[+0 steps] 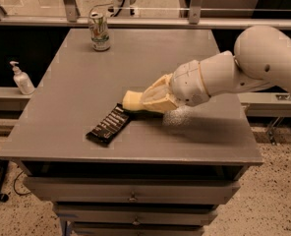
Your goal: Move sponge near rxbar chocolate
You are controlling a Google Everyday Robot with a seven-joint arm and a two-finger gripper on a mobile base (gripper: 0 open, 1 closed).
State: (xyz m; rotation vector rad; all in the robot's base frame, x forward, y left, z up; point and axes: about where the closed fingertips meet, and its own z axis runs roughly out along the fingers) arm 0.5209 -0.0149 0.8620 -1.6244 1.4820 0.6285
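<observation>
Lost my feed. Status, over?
Gripper opening on sponge, low over table. Sponge right by rxbar, at its far end. Can far back, no obstruction.

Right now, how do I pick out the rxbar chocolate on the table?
Start at the grey table. Toward its front edge, the rxbar chocolate lies flat beside the sponge held in the gripper. It is the only slim black wrapper with white lettering; the drink can stands far back.
</observation>
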